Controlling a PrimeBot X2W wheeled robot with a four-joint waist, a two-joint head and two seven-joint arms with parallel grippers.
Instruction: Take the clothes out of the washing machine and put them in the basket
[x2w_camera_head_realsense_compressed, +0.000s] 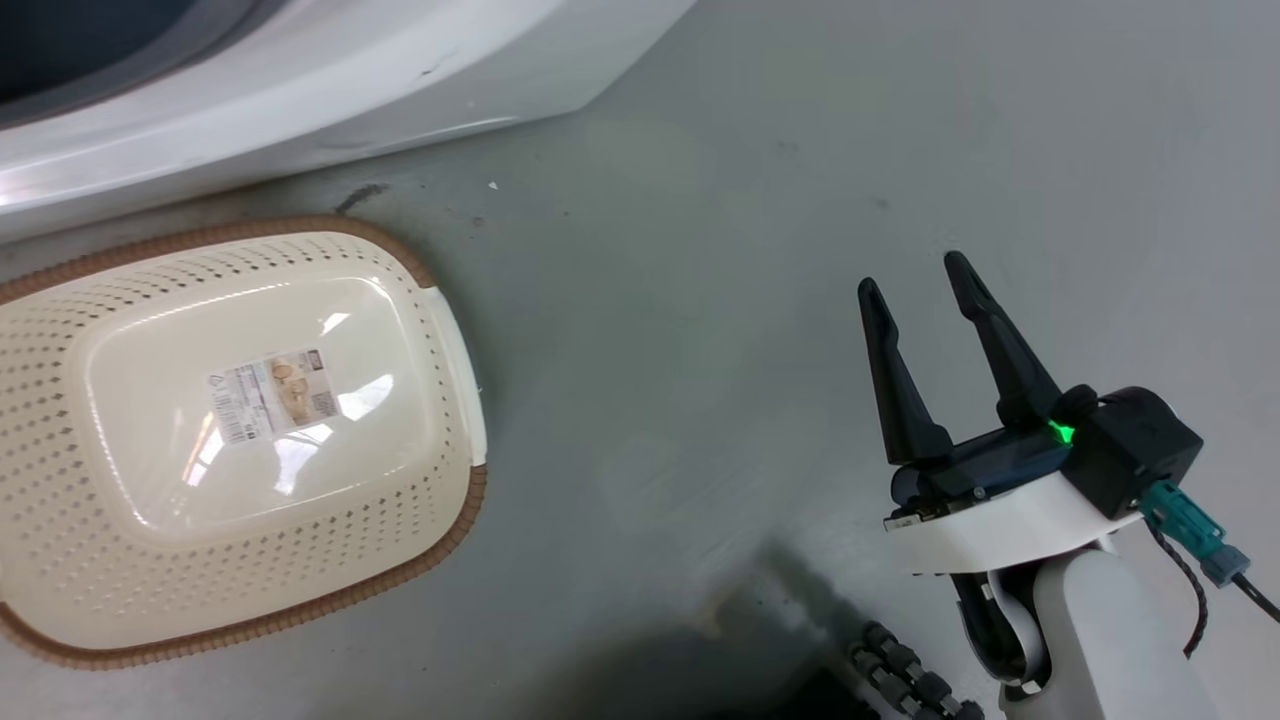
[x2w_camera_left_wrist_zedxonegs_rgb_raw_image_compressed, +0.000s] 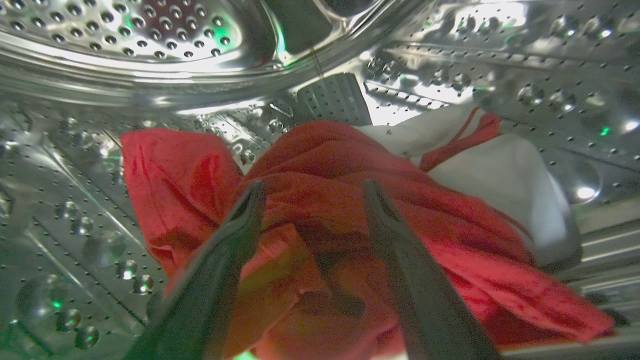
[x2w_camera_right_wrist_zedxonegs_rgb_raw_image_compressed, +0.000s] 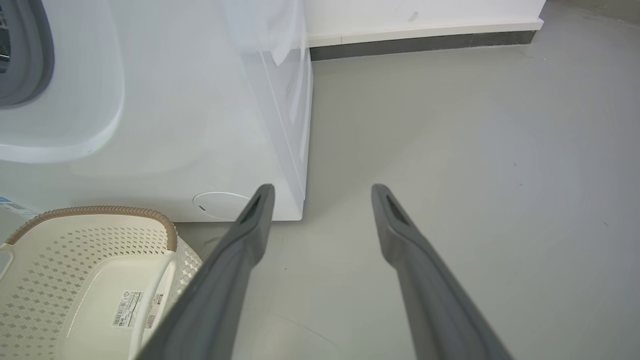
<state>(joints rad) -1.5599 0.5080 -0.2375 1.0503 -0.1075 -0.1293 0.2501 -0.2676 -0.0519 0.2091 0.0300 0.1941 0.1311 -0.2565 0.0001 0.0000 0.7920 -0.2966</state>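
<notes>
While the clothes (x2w_camera_left_wrist_zedxonegs_rgb_raw_image_compressed: 350, 165) are seen lying in the washing machine (x2w_camera_left_wrist_zedxonegs_rgb_raw_image_compressed: 125, 30), the left gripper (x2w_camera_left_wrist_zedxonegs_rgb_raw_image_compressed: 314, 185) is held spread over them; the right gripper (x2w_camera_head_realsense_compressed: 912, 272) is held spread, apart from the basket (x2w_camera_head_realsense_compressed: 60, 400).

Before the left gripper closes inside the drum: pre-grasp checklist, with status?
1. Left gripper open: ok, fingers apart.
2. Plain bright red fabric garment bunched between its fingers: ok.
3. Fingers touching that fabric: cannot tell.
4. White garment with red trim free of the plain one: cannot tell. The plain one overlaps it on the perforated steel drum.
5. Cream perforated plastic basket with brown rim upright on the grey floor, nothing in it: ok.
6. Right gripper open, off to the basket's side: ok.
</notes>
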